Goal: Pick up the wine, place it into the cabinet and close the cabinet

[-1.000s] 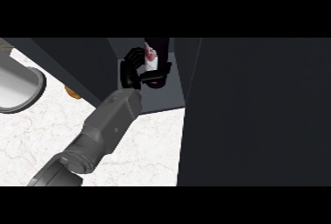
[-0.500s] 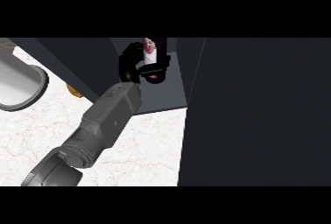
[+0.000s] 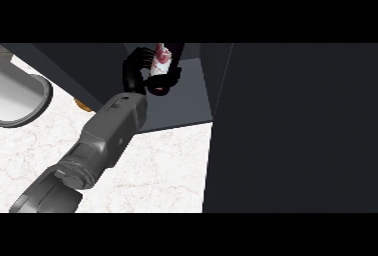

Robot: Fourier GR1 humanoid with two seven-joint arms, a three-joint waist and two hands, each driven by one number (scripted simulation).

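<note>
The left hand (image 3: 140, 70) is curled round the wine bottle (image 3: 161, 62), holding it over the grey floor of the open cabinet (image 3: 177, 107), well in from the marble surface (image 3: 148, 170). This looks like the placing step: the bottle is inside but not visibly set down. Next it needs lowering until it stands, then the fingers freeing, the arm backing out past the dark cabinet door (image 3: 295, 130), and that door swung shut. The right hand is out of sight.
</note>
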